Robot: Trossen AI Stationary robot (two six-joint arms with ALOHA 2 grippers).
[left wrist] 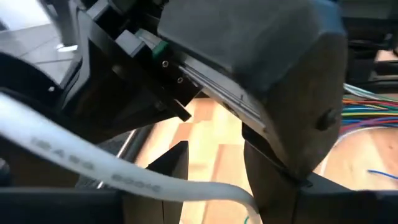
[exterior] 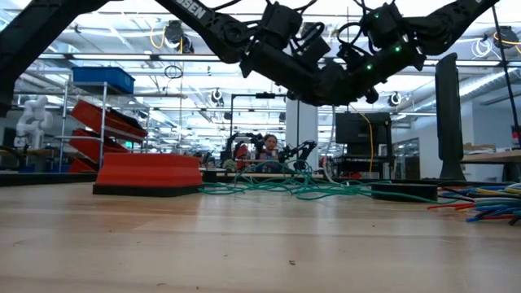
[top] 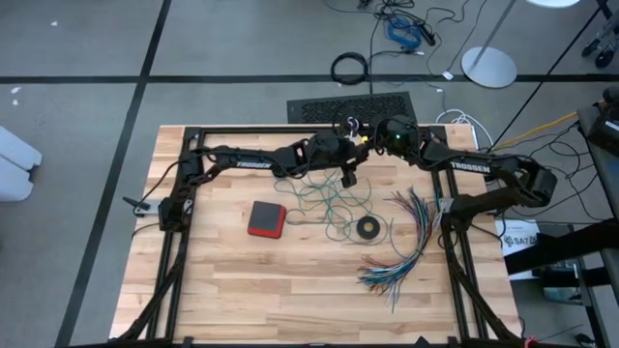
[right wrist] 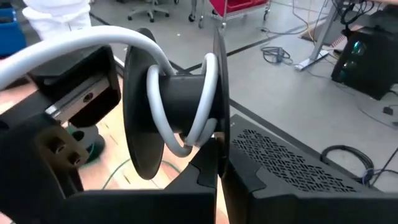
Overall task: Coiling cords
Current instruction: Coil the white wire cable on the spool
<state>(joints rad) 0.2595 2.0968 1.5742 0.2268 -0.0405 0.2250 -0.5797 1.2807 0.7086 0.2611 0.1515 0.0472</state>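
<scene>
Right tool (right wrist: pixel 208 163) clenched on black plastic spool (right wrist: pixel 177 106); left tool (left wrist: pixel 214 180) part open around thick white cord (left wrist: pixel 74 158).
Cord's light, springy, slippery: you pinch near the spool, keep tension.

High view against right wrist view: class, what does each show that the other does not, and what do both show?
Only the high view: the red block, black ring and multicoloured wire bundle on the wooden table, and both arms meeting at the far edge. Only the right wrist view: the white cord wound round a black spool pinched by the right gripper. Both: the teal-green cord and black floor mat.
</scene>
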